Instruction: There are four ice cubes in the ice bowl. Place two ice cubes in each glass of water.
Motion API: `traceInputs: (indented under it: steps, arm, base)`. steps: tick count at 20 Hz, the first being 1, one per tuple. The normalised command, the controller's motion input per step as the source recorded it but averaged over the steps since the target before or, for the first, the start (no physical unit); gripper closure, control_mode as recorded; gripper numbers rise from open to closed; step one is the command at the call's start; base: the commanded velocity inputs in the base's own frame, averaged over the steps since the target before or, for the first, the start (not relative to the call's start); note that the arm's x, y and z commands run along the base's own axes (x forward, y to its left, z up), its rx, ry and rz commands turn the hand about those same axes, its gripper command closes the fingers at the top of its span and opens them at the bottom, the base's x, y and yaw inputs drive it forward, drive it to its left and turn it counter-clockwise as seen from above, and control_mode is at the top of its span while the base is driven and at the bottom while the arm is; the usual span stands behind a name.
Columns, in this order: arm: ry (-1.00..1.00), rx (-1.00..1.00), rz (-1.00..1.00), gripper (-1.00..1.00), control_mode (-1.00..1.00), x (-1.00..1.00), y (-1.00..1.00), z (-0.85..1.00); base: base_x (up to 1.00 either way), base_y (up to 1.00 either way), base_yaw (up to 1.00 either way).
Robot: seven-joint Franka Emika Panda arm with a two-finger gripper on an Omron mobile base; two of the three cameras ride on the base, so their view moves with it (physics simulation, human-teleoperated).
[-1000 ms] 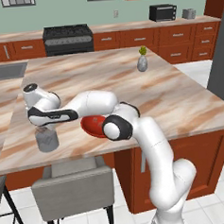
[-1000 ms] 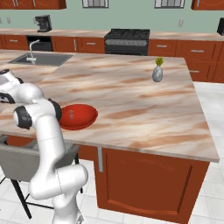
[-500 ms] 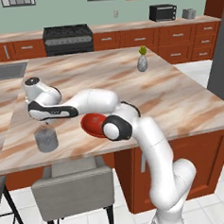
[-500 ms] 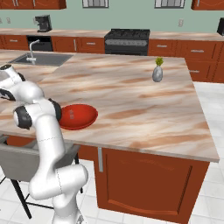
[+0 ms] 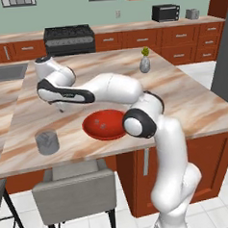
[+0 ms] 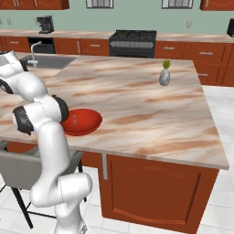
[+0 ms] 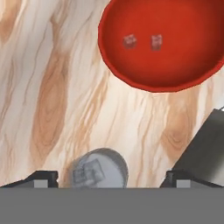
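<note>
Here, in the left base view, the glossy red round ice bowl (image 5: 106, 125) lies on the marbled tabletop (image 5: 192, 98), with the stubby grey translucent glass of water (image 5: 47, 142) at its 9 o'clock, near the front edge. In the right base view the bowl sits at 9 o'clock from a small grey vase (image 6: 164, 77). In the hand view the tool (image 7: 109, 178) stands wide and empty; two pale ice cubes (image 7: 142, 42) rest in the bowl, others in the glass. No writing is readable.

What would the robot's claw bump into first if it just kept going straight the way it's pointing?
Probably the marble counter between the glass of water and the bowl; depth is hard to judge.
</note>
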Motion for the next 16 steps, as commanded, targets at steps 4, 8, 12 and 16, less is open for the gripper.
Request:
traceInputs:
  steps: [4, 8, 12, 16]
  arm:
    - [0.00, 0.00, 0.00, -1.00, -1.00, -0.65, -1.00, -0.02]
    - [0.00, 0.00, 0.00, -1.00, -1.00, -0.77, -1.00, 0.00]
    - [-0.03, 0.00, 0.00, -1.00, -1.00, -0.77, -1.00, 0.41]
    - [-0.01, 0.00, 0.00, -1.00, -1.00, -0.57, -1.00, 0.45]
  base:
    - [0.00, 0.00, 0.00]
    - [0.00, 0.00, 0.00]
    - [0.00, 0.00, 0.00]
    - [0.00, 0.00, 0.00]
